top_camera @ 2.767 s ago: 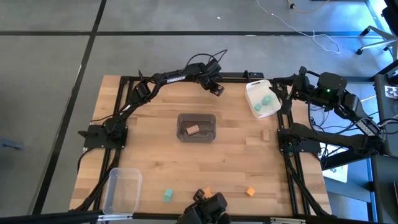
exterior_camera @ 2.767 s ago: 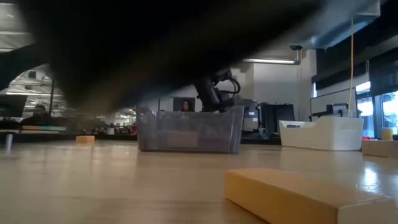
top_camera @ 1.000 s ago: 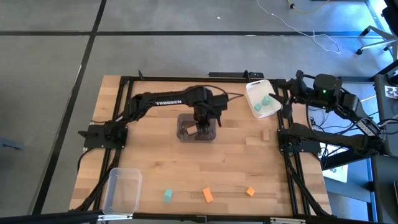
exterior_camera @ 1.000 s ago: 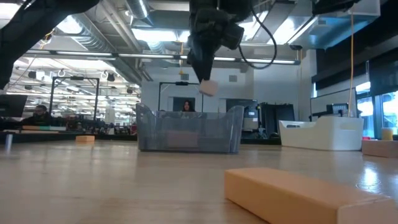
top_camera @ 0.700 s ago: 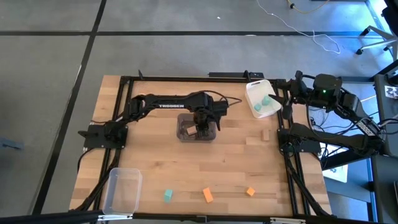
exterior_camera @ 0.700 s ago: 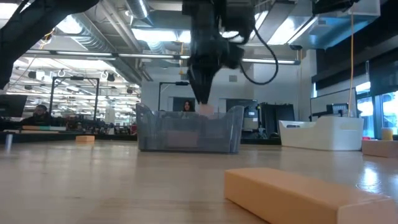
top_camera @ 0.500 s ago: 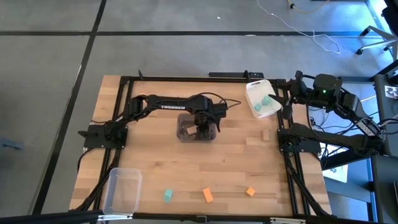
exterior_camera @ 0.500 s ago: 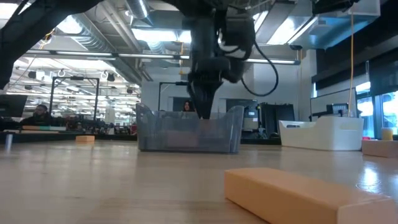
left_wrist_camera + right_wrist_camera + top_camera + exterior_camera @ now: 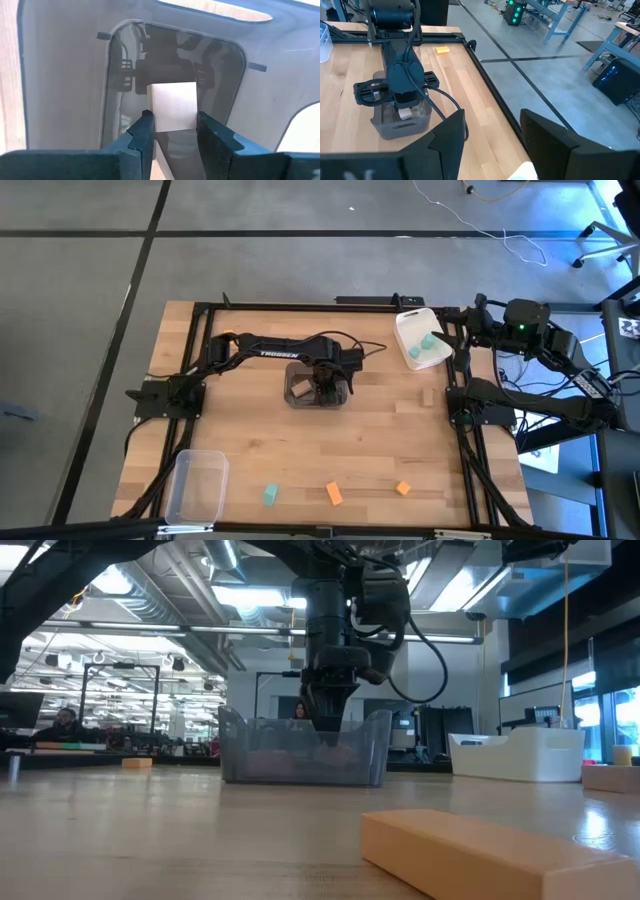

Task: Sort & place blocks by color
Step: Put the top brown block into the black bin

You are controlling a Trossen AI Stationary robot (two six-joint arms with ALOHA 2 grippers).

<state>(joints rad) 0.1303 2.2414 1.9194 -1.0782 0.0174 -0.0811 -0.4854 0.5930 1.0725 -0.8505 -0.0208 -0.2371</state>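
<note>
My left gripper point(image 9: 325, 387) reaches down into the dark grey bin point(image 9: 296, 372) at the table's middle, shut on a tan wood block point(image 9: 172, 106). In the low view the left gripper point(image 9: 328, 728) dips below the grey bin's rim point(image 9: 300, 722). Another tan block point(image 9: 300, 391) lies on the grey bin's floor beside it. Teal blocks point(image 9: 430, 343) sit in the white bin point(image 9: 405, 330). My right gripper point(image 9: 492, 145) waits open at the table's far right corner. My left gripper pinches the tan block by two opposite side faces point(image 9: 152, 117), one finger point(image 9: 142, 135) on each side. The fingers come from above, pointing down into the grey bin. Whether the block's underside touches the bin floor, I cannot tell.
A teal block point(image 9: 270, 494) and two orange blocks point(image 9: 334, 493), point(image 9: 402, 488) lie near the table's near edge. A clear bin point(image 9: 195, 485) stands at the near left corner. A tan block point(image 9: 431, 395) lies by the right edge. One block point(image 9: 480, 855) lies close before the low camera.
My left gripper has come down with the tan block, from above the grey bin's rim to inside the bin. It has stayed shut on the block throughout.
</note>
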